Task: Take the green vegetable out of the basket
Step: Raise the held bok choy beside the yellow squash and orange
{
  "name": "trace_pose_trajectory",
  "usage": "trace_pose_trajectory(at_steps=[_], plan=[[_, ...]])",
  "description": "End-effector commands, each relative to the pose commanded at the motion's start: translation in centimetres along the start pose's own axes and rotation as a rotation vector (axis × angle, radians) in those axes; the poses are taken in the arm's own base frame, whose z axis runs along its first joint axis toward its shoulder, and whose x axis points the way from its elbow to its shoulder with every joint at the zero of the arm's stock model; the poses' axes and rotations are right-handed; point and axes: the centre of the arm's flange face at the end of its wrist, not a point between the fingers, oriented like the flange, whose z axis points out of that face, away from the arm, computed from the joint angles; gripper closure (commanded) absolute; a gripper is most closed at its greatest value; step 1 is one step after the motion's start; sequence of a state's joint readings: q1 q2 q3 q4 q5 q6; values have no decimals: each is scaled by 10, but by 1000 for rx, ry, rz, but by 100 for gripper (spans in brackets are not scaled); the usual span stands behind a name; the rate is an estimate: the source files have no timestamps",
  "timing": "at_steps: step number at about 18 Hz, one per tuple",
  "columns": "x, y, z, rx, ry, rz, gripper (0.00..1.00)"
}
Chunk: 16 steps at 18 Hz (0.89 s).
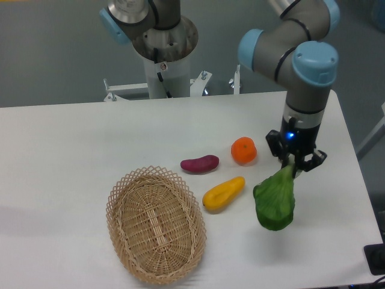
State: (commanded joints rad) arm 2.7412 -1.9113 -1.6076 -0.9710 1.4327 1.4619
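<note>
The green vegetable hangs from my gripper at the right of the table, leaf end down, its stem hidden between the fingers. The gripper is shut on the stem end. The leaf tip is close to the table; I cannot tell if it touches. The tan wicker basket sits at the front left of centre, holding nothing, well to the left of the gripper.
An orange lies just left of the gripper. A purple oblong vegetable and a yellow oblong vegetable lie between the basket and the green vegetable. The arm's base stands at the back. The table's right edge is near the gripper.
</note>
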Motion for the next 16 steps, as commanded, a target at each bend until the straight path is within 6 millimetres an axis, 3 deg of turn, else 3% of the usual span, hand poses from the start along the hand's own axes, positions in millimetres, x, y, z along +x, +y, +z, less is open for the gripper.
trace_pose_trajectory(at_steps=[16], plan=[[4, -1, 0, -1, 2, 4, 84]])
